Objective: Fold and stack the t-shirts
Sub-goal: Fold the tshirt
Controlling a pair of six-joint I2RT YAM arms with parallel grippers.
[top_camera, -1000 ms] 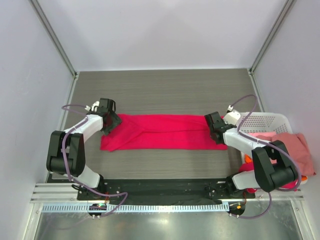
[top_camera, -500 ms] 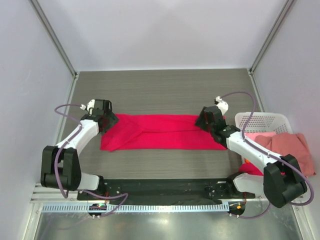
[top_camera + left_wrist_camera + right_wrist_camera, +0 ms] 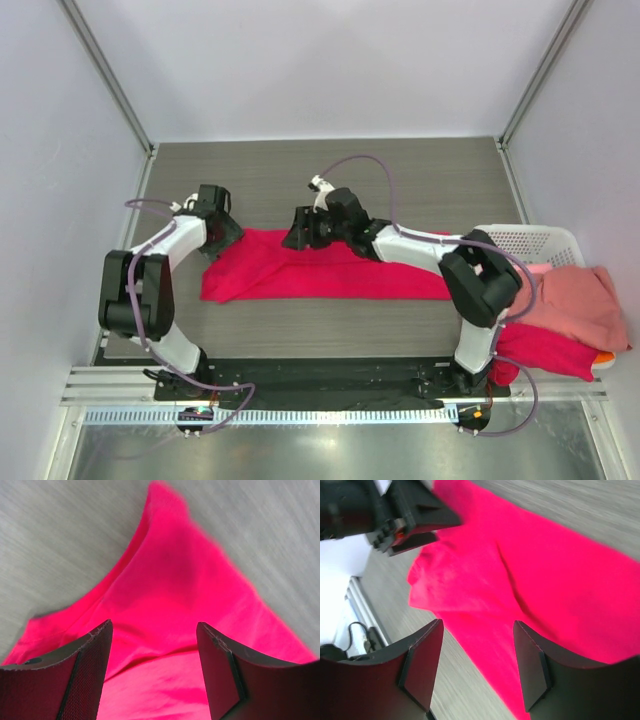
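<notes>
A crimson-red t-shirt (image 3: 350, 275) lies folded into a long band across the middle of the table. My left gripper (image 3: 224, 240) hovers open over its far left corner, and the left wrist view shows only crimson cloth (image 3: 180, 580) between the spread fingers (image 3: 90, 650). My right gripper (image 3: 296, 236) reaches far left over the band's far edge, near the middle. It is open, with cloth (image 3: 545, 570) and bare table beneath and nothing held. More t-shirts are heaped at the right: salmon-pink (image 3: 580, 305), red (image 3: 545, 350) and a bit of orange (image 3: 606, 357).
A white perforated basket (image 3: 530, 243) stands at the table's right edge under the heap of shirts. Grey wood-grain tabletop (image 3: 330, 180) stretches behind the band. White walls with metal posts close in the sides and back. The left gripper's black body (image 3: 405, 515) shows in the right wrist view.
My right gripper has opened, let go of the shirt's right end and swung left along the far edge to the middle. The left gripper stays open at the left corner.
</notes>
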